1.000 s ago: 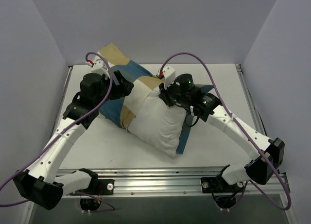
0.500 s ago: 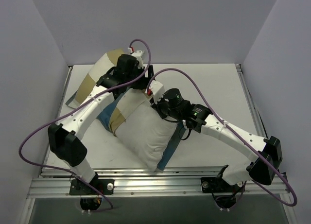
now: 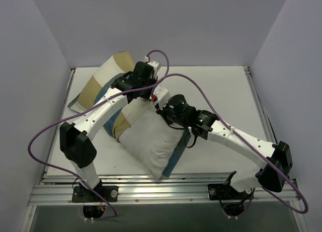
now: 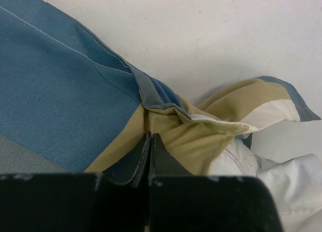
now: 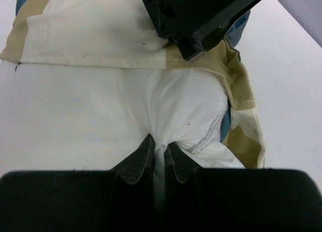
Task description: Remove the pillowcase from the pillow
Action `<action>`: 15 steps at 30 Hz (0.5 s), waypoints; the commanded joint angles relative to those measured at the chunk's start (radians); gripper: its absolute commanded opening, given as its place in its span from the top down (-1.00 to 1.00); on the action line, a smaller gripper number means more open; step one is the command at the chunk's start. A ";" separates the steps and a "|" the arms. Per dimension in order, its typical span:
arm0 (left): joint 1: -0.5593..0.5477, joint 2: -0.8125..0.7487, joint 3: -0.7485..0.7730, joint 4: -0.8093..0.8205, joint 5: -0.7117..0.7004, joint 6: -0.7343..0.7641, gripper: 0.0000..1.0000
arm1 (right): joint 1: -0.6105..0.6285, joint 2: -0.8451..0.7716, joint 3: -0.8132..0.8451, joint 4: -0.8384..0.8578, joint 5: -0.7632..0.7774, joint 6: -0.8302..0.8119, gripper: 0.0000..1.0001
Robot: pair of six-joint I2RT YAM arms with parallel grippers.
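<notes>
One pillow [image 3: 151, 141], one pillowcase [image 3: 100, 81], one table [image 3: 221, 91].
Two arms, the left arm [image 3: 95, 120] and right arm [image 3: 241, 141]; two grippers, the left gripper [image 4: 150, 141] and right gripper [image 5: 160, 149].

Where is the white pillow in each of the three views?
Top external: pillow at centre, partly out of the pillowcase.
Left wrist: white bulge, lower right corner.
Right wrist: fills the middle, pinched by the right gripper.
Shared landmark: the pillowcase's tan band at the pillow's edge.

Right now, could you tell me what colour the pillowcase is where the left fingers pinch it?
The pillowcase is tan there, beside blue; left wrist view shows it best.
</notes>
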State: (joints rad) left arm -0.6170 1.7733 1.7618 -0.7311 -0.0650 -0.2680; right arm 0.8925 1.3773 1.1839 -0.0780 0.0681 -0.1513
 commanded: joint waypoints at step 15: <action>0.166 -0.057 -0.028 0.051 -0.236 0.026 0.95 | 0.005 -0.339 -0.150 -0.089 0.130 0.225 1.00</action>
State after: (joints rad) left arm -0.5369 1.7542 1.7229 -0.7094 -0.1474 -0.2733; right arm 0.8959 1.1446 1.0458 -0.1093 0.1093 -0.0067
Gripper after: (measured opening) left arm 0.032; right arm 0.043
